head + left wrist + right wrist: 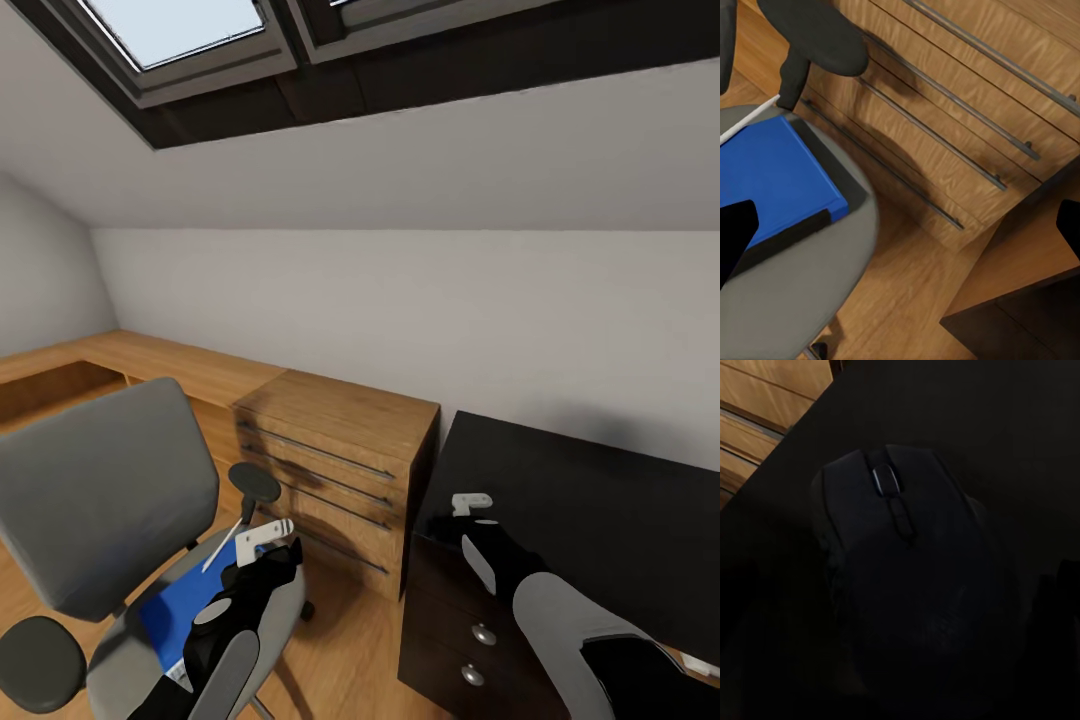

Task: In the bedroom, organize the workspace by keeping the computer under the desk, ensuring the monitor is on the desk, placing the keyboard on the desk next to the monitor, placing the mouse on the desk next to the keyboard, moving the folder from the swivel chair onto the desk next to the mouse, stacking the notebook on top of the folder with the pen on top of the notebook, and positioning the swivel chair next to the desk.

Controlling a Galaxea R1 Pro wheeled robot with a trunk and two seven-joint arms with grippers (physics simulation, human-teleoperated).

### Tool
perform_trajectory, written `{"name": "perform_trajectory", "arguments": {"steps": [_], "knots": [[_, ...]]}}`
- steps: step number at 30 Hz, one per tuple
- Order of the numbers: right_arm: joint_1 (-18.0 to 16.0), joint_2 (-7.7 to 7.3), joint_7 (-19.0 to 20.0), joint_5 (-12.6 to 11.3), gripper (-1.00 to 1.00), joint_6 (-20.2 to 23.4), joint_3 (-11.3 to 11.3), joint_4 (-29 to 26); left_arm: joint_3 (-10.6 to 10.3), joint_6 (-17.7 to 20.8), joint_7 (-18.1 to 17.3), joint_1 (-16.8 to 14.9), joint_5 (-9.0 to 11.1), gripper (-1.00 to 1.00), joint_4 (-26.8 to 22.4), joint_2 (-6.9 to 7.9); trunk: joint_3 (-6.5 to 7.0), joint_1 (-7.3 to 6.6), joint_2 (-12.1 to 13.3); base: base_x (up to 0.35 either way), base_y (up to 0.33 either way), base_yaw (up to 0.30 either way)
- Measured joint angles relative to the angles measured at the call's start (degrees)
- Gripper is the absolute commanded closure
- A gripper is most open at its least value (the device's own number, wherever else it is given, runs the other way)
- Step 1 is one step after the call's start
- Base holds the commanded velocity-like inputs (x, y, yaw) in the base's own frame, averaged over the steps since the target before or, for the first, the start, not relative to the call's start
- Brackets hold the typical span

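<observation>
Mouse (pixel 919 592) is sitting on the desk (pixel 600 500) beneath the right gripper (pixel 470 505), grip unclear. Left gripper (pixel 262 540) is hovering open over the folder (pixel 175 615) at seven o'clock on the swivel chair (pixel 100 490), probably to fetch it.

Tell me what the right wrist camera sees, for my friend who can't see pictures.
A black computer mouse with a pale scroll wheel sits on the black desk, seen close from above. A bit of the light wood cabinet shows past the desk's corner.
</observation>
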Motion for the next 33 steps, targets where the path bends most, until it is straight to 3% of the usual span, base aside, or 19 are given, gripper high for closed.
{"name": "perform_trajectory", "arguments": {"steps": [2,3,33], "knots": [[0.0,0.0,0.0,0.0,-1.0,0.0,-0.01,0.0,0.02,0.0,0.0,0.0,0.0,-1.0,0.0,0.0,0.0,0.0,0.0,0.0,0.0,0.0],[0.0,0.0,-0.01,0.0,1.0,-0.01,-0.01,0.0,0.02,0.0,0.0,0.0,0.0,-1.0,0.0,0.0,0.0,0.0,0.0,0.0,0.0,0.0],[0.0,0.02,-0.11,0.49,1.0,-0.02,-0.03,-0.06,-0.03,0.09,0.0,0.0,0.0,-1.0,0.0,0.0,0.0,0.0,0.0,0.0,0.0,0.0]]}}
